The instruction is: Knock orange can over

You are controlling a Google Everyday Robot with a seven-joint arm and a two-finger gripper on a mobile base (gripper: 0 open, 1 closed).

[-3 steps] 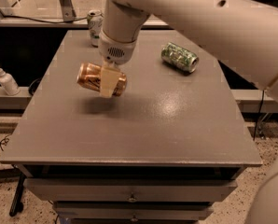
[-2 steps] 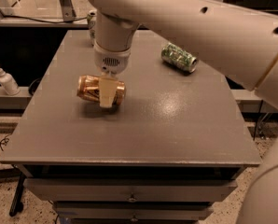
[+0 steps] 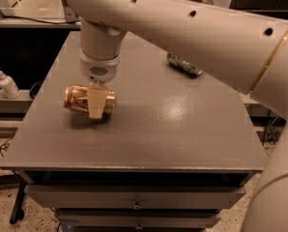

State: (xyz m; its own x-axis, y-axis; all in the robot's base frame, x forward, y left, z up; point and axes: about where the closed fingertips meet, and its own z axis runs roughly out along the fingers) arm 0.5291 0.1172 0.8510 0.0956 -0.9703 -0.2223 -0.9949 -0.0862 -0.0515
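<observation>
The orange can (image 3: pixel 78 98), shiny copper with a silver end, lies on its side at the left-middle of the grey table (image 3: pixel 173 134). My gripper (image 3: pixel 97 106) comes straight down from the arm above and is opening around the orange can. One pale finger (image 3: pixel 96 103) crosses the can's front and the other is hidden behind it. The can sits at or just above the tabletop, with a shadow right under it.
A green patterned can (image 3: pixel 184 65) lies on its side at the back right of the table. A white pump bottle (image 3: pixel 6 83) stands on a ledge off the table's left. My large arm (image 3: pixel 192 28) spans the back. Drawers sit under the front edge.
The gripper has lowered and shifted slightly left with the orange can held sideways, bringing it down to the tabletop. The green can has not moved.
</observation>
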